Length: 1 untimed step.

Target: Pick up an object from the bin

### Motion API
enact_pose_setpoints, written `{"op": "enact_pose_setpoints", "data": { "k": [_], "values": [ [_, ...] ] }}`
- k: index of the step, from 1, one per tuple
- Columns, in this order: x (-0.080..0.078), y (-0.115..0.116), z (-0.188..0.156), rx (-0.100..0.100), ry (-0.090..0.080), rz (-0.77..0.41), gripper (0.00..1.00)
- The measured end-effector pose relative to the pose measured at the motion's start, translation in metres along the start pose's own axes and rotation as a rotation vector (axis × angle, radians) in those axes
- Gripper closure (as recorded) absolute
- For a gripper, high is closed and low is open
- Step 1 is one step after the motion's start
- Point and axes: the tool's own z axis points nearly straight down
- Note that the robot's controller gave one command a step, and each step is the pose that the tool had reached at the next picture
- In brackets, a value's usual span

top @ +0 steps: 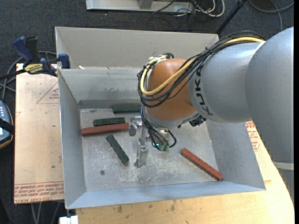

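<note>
My gripper [140, 155] hangs low over the middle of the bin floor, under the orange wrist cover. A dark green bar [117, 149] lies slanted just to its left, apart from it. Further left and back, a red-brown bar [105, 129] lies flat, with a second dark green bar [110, 122] right behind it. A third green bar [126, 108] lies near the back wall, partly under the wrist. Nothing shows in the gripper.
A red bar [201, 164] lies slanted at the bin's front right. The arm and its wrist cover hide the back right of the floor. The bin's sloping walls close in on all sides.
</note>
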Motion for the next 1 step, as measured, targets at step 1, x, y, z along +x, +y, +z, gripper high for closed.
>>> {"op": "enact_pose_setpoints", "data": {
  "k": [1],
  "values": [
    [0.0286,0.0009,0.0640,0.001,0.001,0.030,0.00]
  ]
}}
